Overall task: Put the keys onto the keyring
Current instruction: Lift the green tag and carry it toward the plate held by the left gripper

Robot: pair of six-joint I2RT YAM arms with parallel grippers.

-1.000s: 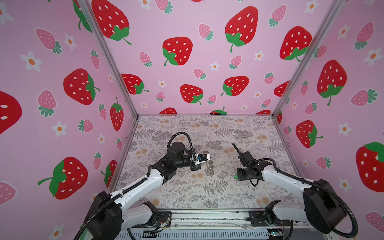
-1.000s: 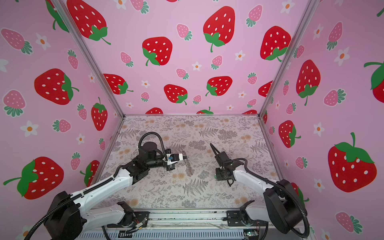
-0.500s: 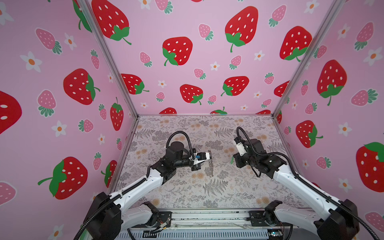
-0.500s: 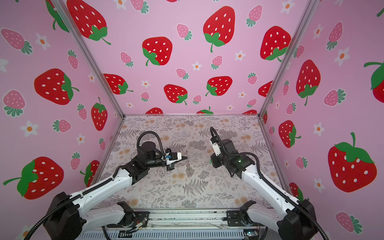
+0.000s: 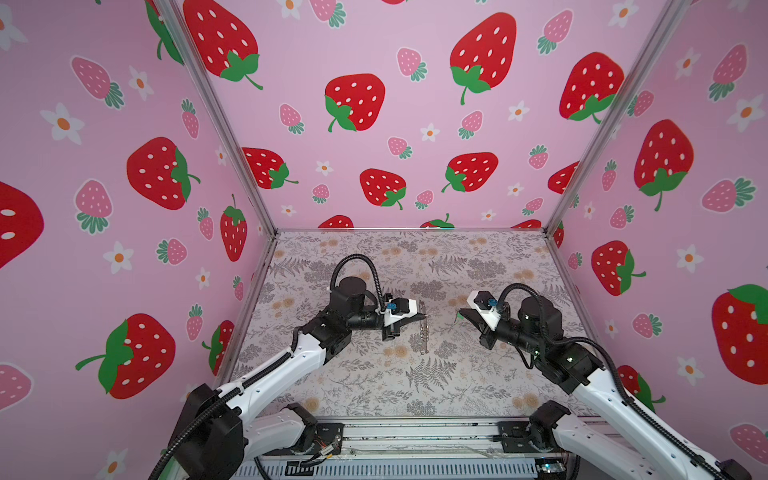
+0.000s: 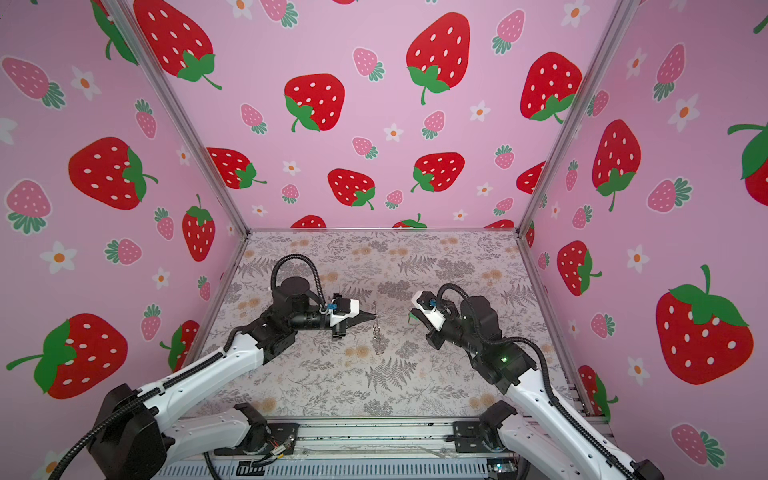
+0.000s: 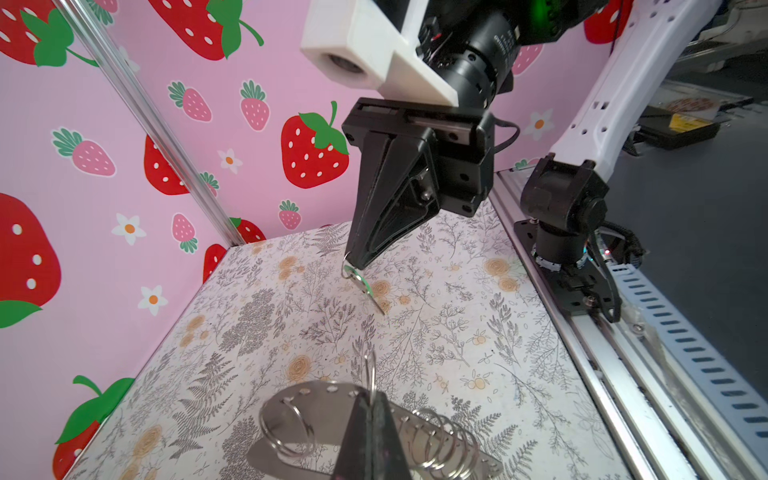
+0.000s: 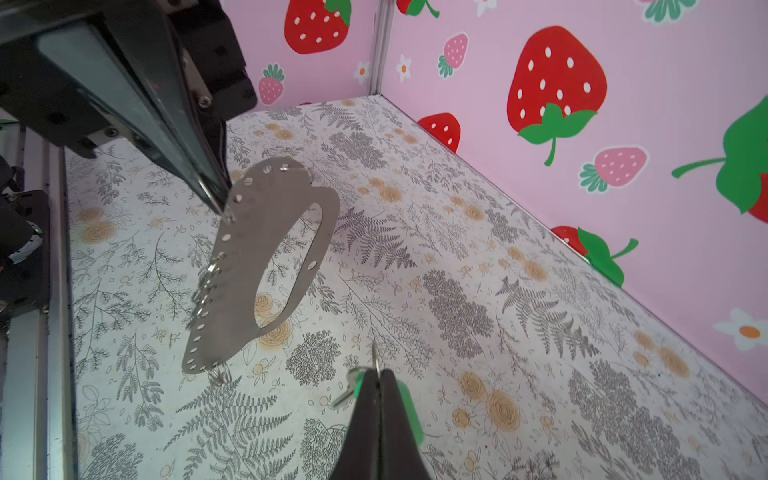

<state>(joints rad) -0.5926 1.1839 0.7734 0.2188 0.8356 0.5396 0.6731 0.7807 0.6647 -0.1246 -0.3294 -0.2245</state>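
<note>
Pinches the keyring in the left fingers, pressed together on its ringed edge near the upper end, apparently on one small ring. Hangs the strap below that pinch, long axis roughly upright, flat face toward the right arm, silver rings strung down one edge. No telling contact between the keyring's low end and the worktop. Holds the green key tag in the right fingers, clamped shut on it near the end with the tiny metal ring, tag body slanting down from the tips. In both top views places the tag on the right-arm side of the keyring, near it yet clearly apart, about level with the keyring's pinched upper end. Aims the right fingers at the keyring, tip facing tip across the gap. Judged next: closing that gap sideways toward the keyring with the right arm, already in charge of the tag, then lining the tiny ring up with one of the silver rings. Demands fine aim at thin wire loops, barely visible from above.
</note>
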